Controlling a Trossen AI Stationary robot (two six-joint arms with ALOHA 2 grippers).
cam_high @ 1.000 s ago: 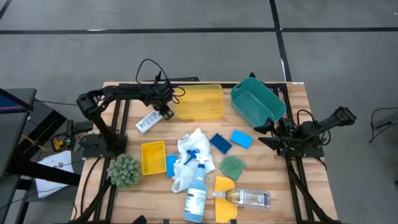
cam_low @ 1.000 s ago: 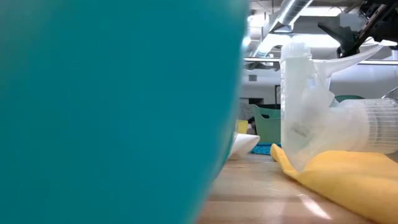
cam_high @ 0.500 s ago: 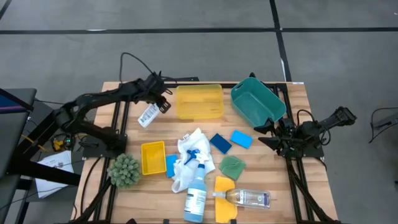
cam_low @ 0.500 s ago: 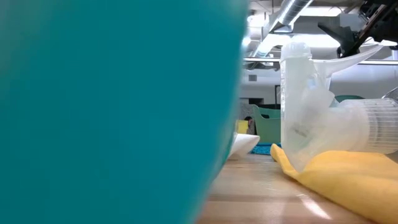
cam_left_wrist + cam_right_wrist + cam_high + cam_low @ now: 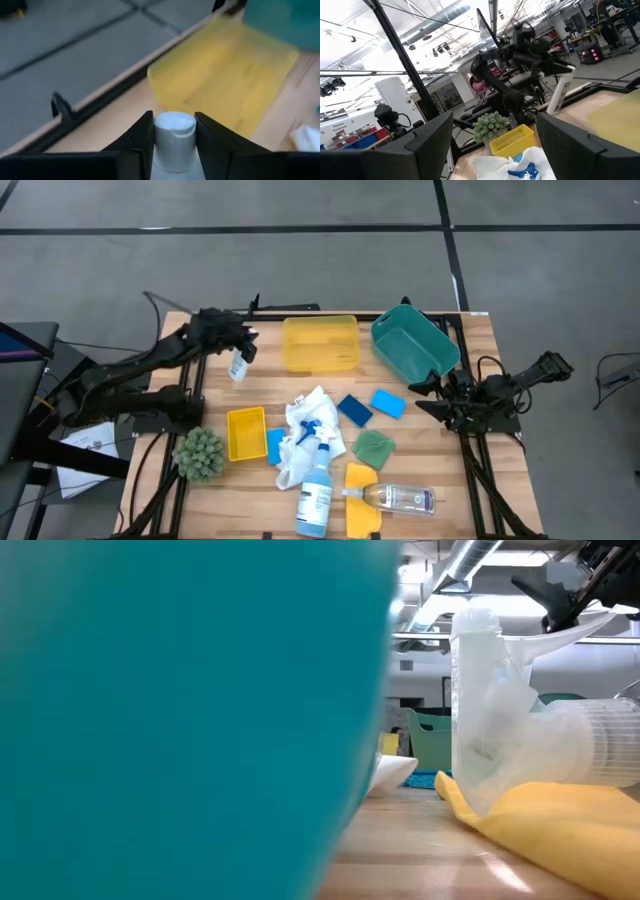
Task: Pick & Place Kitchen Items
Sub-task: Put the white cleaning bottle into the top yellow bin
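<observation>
My left gripper hovers over the table's far left, left of the large yellow tray, shut on a white bottle. The bottle's cap shows between the fingers in the left wrist view. In the middle of the table lie a white cloth, a blue-liquid spray bottle, two blue sponges, a green cloth, a yellow cloth and a clear bottle on its side. My right gripper waits open at the right edge, holding nothing. My left gripper pinches the white bottle by its cap, one finger on each side. The fingers slant downward from the table's left. The bottle's body hangs tilted below the fingers, lifted clear of the table.
A teal bin stands tipped at the far right. A small yellow tray and a spiky green ball sit at the near left. In the low view a teal blur fills the left half.
My left gripper has risen, tipping up from a steep downward point. The white bottle, which lay on the table beside the large yellow tray, has been lifted clear and now hangs from the fingers.
</observation>
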